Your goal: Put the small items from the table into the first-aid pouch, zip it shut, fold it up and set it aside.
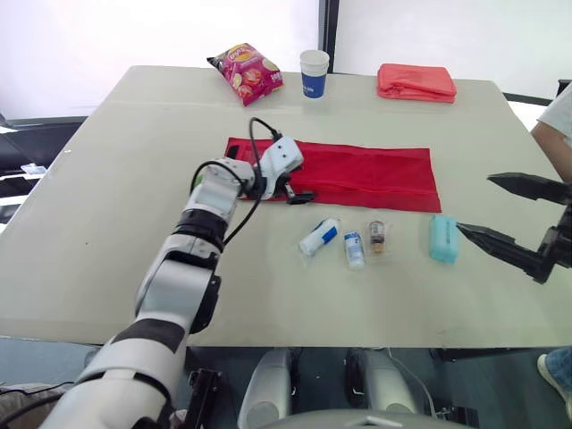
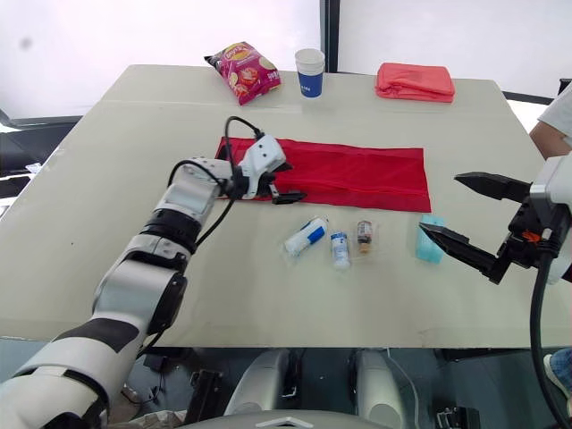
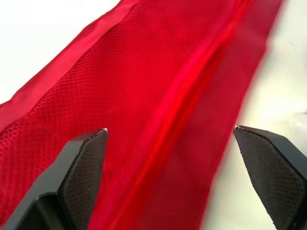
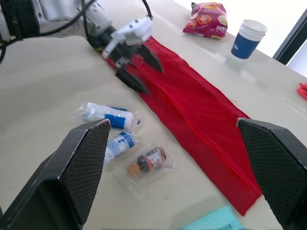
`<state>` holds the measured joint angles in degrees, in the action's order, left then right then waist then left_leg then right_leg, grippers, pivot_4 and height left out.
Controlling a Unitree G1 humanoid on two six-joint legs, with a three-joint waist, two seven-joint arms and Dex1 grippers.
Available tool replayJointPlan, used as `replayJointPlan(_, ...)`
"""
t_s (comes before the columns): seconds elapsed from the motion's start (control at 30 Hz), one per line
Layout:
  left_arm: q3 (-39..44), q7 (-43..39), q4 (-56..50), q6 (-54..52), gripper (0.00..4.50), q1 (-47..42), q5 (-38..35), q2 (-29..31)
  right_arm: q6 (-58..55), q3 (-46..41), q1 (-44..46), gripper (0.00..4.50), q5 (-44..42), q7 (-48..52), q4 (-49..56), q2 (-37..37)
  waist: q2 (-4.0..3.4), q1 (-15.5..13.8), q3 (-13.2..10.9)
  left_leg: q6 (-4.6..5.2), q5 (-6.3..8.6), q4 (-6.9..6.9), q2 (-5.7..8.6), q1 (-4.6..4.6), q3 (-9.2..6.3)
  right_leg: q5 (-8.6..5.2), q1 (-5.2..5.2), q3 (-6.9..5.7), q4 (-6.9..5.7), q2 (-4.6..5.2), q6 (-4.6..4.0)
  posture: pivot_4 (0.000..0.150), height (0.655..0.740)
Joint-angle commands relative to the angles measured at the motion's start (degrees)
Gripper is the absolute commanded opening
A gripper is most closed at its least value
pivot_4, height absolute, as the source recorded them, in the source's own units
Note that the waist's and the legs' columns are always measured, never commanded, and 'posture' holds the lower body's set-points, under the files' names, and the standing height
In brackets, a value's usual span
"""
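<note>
— What's it doing now, would you say?

— Getting the pouch ready, I think. The left pincer (image 4: 152,79) hangs over the near-left end of the red pouch (image 1: 357,170), fingers apart with nothing between them. The pouch lies flat and unfolded across the middle of the counter (image 1: 116,179).

— Is the zip open?

— Hard to tell from here; I see a seam along its length, no more. If I were it, I'd pinch only the top layer beside that seam and lift, so the mouth gapes toward the items.

— And the other arm?

— The right pincer (image 1: 474,204) is spread wide too, empty, high above the table, not yet down beside the teal packet (image 1: 442,238). It should straddle the packet's narrow sides and close gently; it looks soft.

— How many things to pack?

— Four: that one teal packet, one white-and-blue roll (image 1: 319,236), one small white bottle (image 1: 354,249) and one brown vial (image 1: 377,235), in a row near the pouch's front edge. At the far edge: one crisp bag (image 1: 247,71), one paper cup (image 1: 314,72), one folded red bundle (image 1: 416,82).
</note>
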<state>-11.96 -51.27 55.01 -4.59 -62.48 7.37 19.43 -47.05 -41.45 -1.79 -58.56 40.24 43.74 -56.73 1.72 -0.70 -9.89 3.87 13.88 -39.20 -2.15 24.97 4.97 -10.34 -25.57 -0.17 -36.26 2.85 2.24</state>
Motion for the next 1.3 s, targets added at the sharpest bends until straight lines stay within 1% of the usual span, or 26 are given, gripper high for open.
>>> replayJointPlan(0.03, -1.28, 6.26, 5.56, 4.42, 4.45, -4.31, 3.25, -1.62, 1.42, 0.2, 0.5, 4.5, 0.47, -1.49, 0.88, -0.11, 0.0, -0.12, 0.0, 0.0, 0.0, 0.0, 0.0, 0.0, -0.01, 0.0, 0.0, 0.0, 0.0, 0.0, 0.0, 0.15, 0.74)
replayJointPlan(0.17, -0.6, 8.64, 11.3, 6.62, 4.45, -7.08, 3.9, -2.89, 1.47, 0.75, 0.18, 4.5, 0.02, -2.59, 1.63, 0.16, 0.01, -0.14, 0.0, 0.0, 0.0, 0.0, 0.01, 0.06, -0.03, 0.03, 0.0, -0.01, 0.06, 0.03, -0.01, 0.15, 0.74)
replayJointPlan(0.27, -0.21, 8.31, 14.19, 8.1, 3.69, -8.11, 3.99, -3.19, 1.37, 0.69, 0.02, 4.5, -0.75, -3.45, 2.08, 0.36, 0.01, -0.11, 0.0, 0.01, 0.0, 0.0, 0.01, 0.06, -0.03, 0.05, 0.0, -0.01, 0.07, 0.03, -0.03, 0.15, 0.74)
replayJointPlan(0.3, -0.03, 7.83, 14.75, 8.59, 3.06, -8.34, 3.85, -3.27, 1.36, 0.61, -0.06, 4.5, -0.91, -3.59, 2.18, 0.38, 0.01, -0.11, 0.0, 0.01, 0.0, 0.0, 0.01, 0.06, -0.03, 0.06, 0.0, -0.01, 0.06, 0.03, -0.04, 0.15, 0.74)
replayJointPlan(0.37, 0.46, 6.12, 15.45, 8.96, 2.52, -8.71, 3.4, -3.38, 1.43, 0.3, -0.12, 4.5, -1.51, -3.87, 2.31, 0.46, 0.01, -0.12, 0.0, 0.01, 0.0, 0.0, 0.0, 0.06, -0.03, 0.06, 0.0, -0.02, 0.06, 0.03, -0.04, 0.15, 0.74)
replayJointPlan(0.47, 1.84, 3.44, 16.01, 8.22, 1.19, -8.97, 2.23, -3.51, 1.57, -0.18, -0.33, 4.5, -2.13, -3.77, 2.45, 0.41, 0.01, -0.12, 0.0, 0.01, 0.0, 0.0, 0.01, 0.07, -0.03, 0.11, 0.0, -0.02, 0.06, 0.03, -0.13, 0.15, 0.74)
replayJointPlan(0.57, 3.45, 1.03, 16.03, 6.17, 0.04, -8.72, 0.98, -3.47, 1.69, -0.12, -0.88, 4.5, -2.53, -3.37, 2.7, 0.35, 0.01, -0.12, 0.0, 0.01, 0.0, 0.0, 0.01, 0.07, -0.03, 0.11, 0.0, -0.02, 0.06, 0.03, -0.13, 0.15, 0.74)
replayJointPlan(0.73, 5.82, -4.56, 12.73, 0.85, 0.04, -7.09, -1.95, -2.72, 1.99, 1.6, -1.48, 4.5, -2.81, -3.42, 3.08, 0.45, 0.01, -0.09, 0.0, 0.01, 0.0, -0.01, 0.01, 0.07, -0.03, 0.11, 0.0, -0.02, 0.06, 0.03, -0.13, 0.15, 0.74)
replayJointPlan(0.83, 6.39, -8.19, 5.0, -5.31, 0.04, -3.68, -4.08, -1.73, 2.16, 5.17, -0.32, 4.5, -3.18, -4.75, 3.63, 0.51, 0.0, -0.01, 0.0, 0.01, 0.0, -0.01, 0.0, 0.06, -0.04, 0.11, 0.0, -0.02, 0.04, 0.03, -0.13, 0.15, 0.74)
replayJointPlan(0.93, 6.01, -9.05, -3.74, -10.76, 0.04, 0.34, -5.19, -0.82, 2.13, 8.25, 0.05, 4.5, -2.57, -5.56, 4.32, 0.32, -0.01, 0.05, 0.0, 0.0, 0.0, -0.01, -0.02, 0.04, -0.03, 0.11, 0.0, -0.02, 0.03, 0.02, -0.14, 0.15, 0.74)
replayJointPlan(1.03, 5.92, -9.05, -16.65, -18.04, 0.04, 6.93, -6.46, 1.17, 2.39, 20.22, 2.77, 4.5, 4.19, -6.98, 5.52, -0.03, -0.01, 0.46, 0.0, 0.0, 0.0, 0.0, -0.05, 0.01, -0.02, 0.1, 0.0, 0.0, 0.01, 0.02, -0.17, 0.15, 0.74)
replayJointPlan(1.1, 5.59, -8.39, -21.23, -20.0, 0.04, 9.41, -6.62, 2.15, 3.2, 27.39, 5.82, 4.5, 9.18, -7.64, 4.53, 0.57, -0.01, 0.71, 0.0, -0.01, -0.01, -0.02, -0.04, 0.0, -0.02, 0.04, -0.02, 0.0, -0.05, 0.03, -0.26, 0.15, 0.74)
replayJointPlan(1.13, 5.26, -7.93, -22.43, -20.1, 0.04, 10.24, -6.32, 2.58, 3.5, 31.22, 8.07, 4.5, 11.69, -7.79, 3.36, 1.13, 0.03, 0.78, 0.02, -0.01, -0.01, -0.03, -0.04, 0.0, -0.02, 0.01, -0.03, 0.0, -0.07, 0.03, -0.3, 0.15, 0.74)
replayJointPlan(1.2, 4.95, -7.34, -23.3, -19.96, 0.04, 11.21, -6.14, 3.12, 4.13, 41.43, 15.52, 4.5, 18.17, -6.78, -0.2, 3.05, 0.02, 1.09, 0.03, 0.0, -0.01, -0.05, -0.01, -0.06, 0.0, -0.03, 0.0, 0.01, -0.08, 0.04, -0.31, 0.15, 0.74)
replayJointPlan(1.3, 4.6, -6.69, -23.28, -19.35, 0.04, 11.36, -6.33, 3.11, 6.75, 54.56, 26.9, 4.5, 27.15, -1.6, -7.21, 7.02, 0.0, 1.51, 0.01, 0.0, -0.01, -0.06, -0.01, -0.08, 0.02, -0.1, 0.0, 0.03, -0.1, 0.02, -0.22, 0.15, 0.74)
